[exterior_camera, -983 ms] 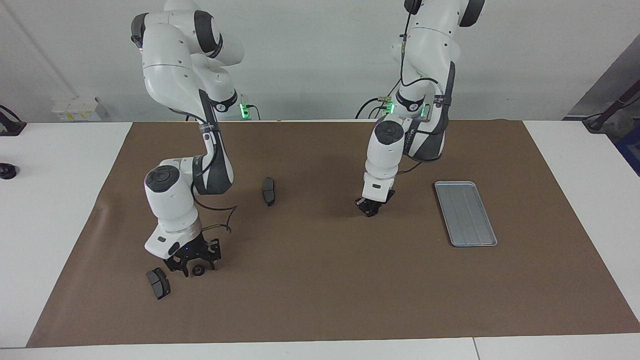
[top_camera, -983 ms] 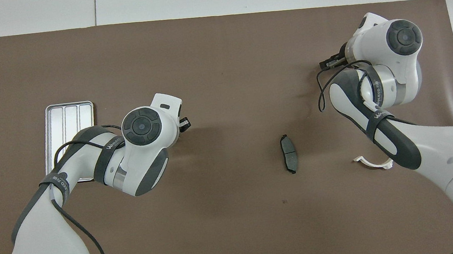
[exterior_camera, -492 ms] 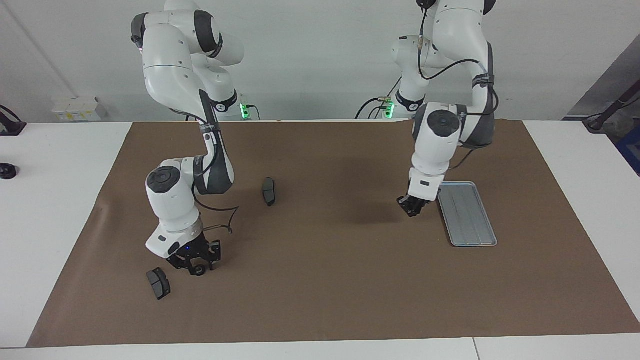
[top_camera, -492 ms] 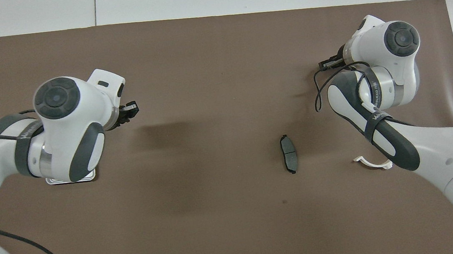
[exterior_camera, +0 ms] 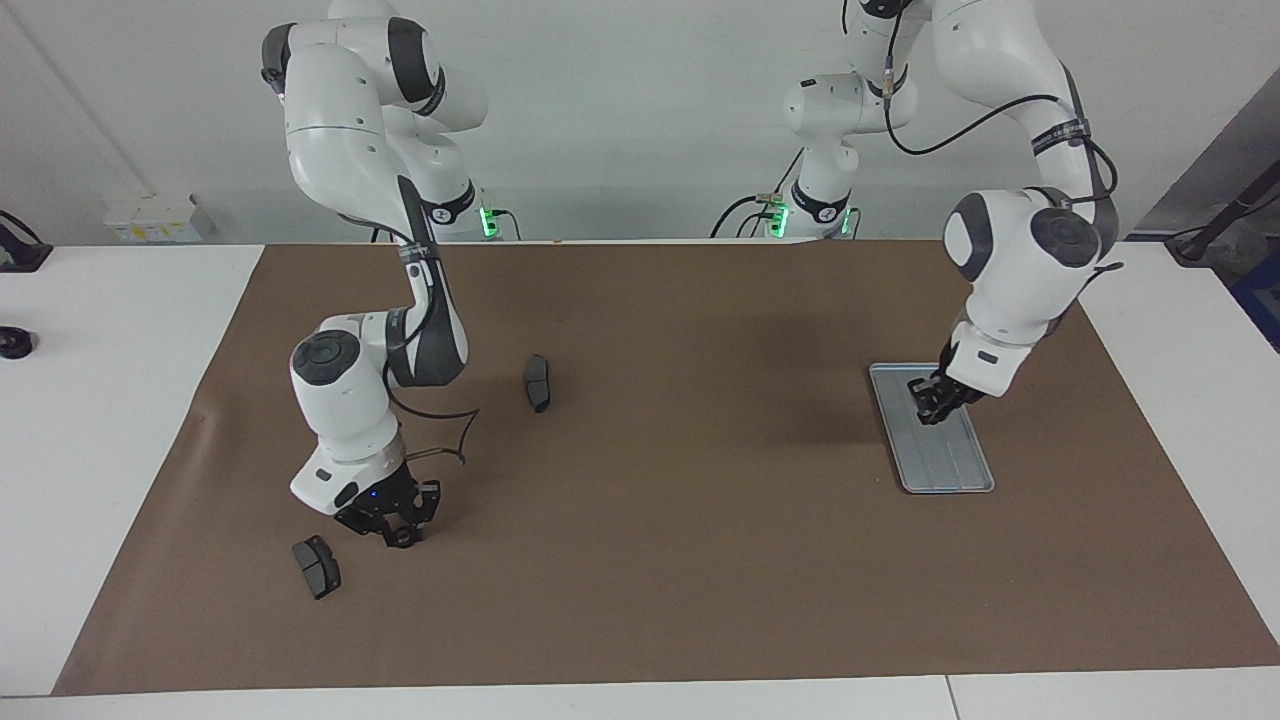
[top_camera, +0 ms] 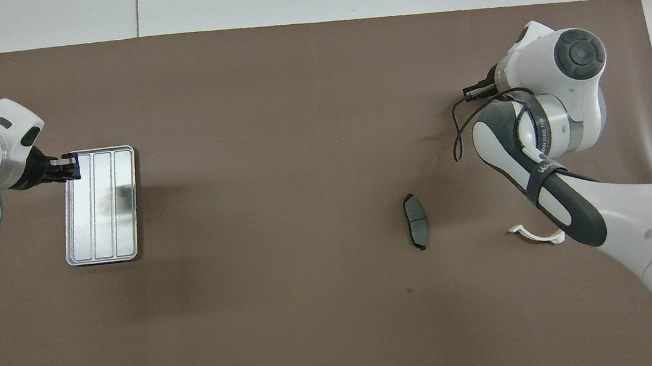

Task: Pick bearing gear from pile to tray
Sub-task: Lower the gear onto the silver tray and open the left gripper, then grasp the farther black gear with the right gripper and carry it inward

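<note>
A small black bearing gear (exterior_camera: 403, 540) sits low at the brown mat toward the right arm's end of the table. My right gripper (exterior_camera: 392, 527) is down around it, fingers drawn in against it. In the overhead view this gripper and the gear are hidden under the right wrist (top_camera: 576, 53). The silver ridged tray (exterior_camera: 950, 465) lies toward the left arm's end. My left gripper (exterior_camera: 932, 410) hangs shut just over the tray's end farthest from the robots, also seen at the rim of the tray (top_camera: 102, 234) as left gripper (top_camera: 70, 168). Whether anything is between its fingertips I cannot tell.
A dark brake pad (exterior_camera: 317, 567) lies beside the gear, slightly farther from the robots. Another brake pad (exterior_camera: 538, 382) (top_camera: 416, 229) lies mid-mat, nearer the robots. A white half-ring bracket (top_camera: 537, 236) pokes out from under the right arm.
The left arm swung from mid-mat to above the tray, staying shut. The right gripper's fingers closed in on the gear where it lay.
</note>
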`<state>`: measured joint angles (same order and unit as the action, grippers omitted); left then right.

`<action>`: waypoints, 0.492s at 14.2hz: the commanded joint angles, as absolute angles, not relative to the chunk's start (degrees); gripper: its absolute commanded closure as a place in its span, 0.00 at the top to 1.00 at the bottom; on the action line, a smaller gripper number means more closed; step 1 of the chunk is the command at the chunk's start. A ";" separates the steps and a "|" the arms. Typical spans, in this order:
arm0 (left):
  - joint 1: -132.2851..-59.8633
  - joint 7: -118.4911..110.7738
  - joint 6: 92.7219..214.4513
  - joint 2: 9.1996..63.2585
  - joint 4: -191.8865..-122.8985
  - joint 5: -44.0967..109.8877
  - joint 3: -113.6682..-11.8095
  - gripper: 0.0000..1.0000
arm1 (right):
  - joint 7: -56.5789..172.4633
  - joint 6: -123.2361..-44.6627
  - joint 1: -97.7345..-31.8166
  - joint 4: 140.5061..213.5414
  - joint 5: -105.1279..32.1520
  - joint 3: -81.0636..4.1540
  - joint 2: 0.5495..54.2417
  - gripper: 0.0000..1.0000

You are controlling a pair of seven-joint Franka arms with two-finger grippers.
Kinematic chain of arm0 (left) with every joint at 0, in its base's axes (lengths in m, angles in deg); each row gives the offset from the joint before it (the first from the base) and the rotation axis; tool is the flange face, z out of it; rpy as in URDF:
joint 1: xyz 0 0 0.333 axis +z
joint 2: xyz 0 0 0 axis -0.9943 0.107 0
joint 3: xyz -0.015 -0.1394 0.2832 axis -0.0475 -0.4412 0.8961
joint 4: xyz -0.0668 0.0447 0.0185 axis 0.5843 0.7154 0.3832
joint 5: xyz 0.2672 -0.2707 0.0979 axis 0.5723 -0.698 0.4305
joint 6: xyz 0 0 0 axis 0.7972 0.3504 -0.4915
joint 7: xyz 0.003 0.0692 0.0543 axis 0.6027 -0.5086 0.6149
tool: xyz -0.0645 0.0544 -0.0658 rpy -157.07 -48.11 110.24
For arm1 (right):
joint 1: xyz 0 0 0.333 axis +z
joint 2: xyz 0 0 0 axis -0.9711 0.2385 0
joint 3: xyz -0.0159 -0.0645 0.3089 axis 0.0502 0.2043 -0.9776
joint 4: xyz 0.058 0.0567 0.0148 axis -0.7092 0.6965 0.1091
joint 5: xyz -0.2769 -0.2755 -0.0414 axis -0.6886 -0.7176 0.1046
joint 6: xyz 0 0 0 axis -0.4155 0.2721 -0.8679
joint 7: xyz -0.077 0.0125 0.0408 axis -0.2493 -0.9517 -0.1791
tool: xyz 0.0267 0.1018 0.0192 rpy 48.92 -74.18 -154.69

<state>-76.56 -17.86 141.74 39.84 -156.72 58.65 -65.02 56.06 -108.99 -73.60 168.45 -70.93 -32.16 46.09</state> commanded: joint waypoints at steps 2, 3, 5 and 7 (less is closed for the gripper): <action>-75.95 -20.18 149.83 43.75 -160.67 57.77 -65.60 0.00 | 55.13 -108.91 -71.37 168.90 -71.03 -32.92 45.46 0.11; -75.95 -20.27 152.55 43.75 -162.70 57.77 -65.60 0.00 | 55.04 -108.91 -70.67 168.90 -71.03 -33.36 44.76 0.11; -76.47 -20.18 153.72 44.10 -163.07 57.77 -65.60 0.03 | 52.42 -108.91 -70.31 168.28 -69.98 -36.69 43.53 0.09; -76.74 -20.18 154.16 44.19 -163.07 57.77 -65.60 0.90 | 48.56 -109.00 -69.53 167.23 -70.07 -39.85 42.65 0.09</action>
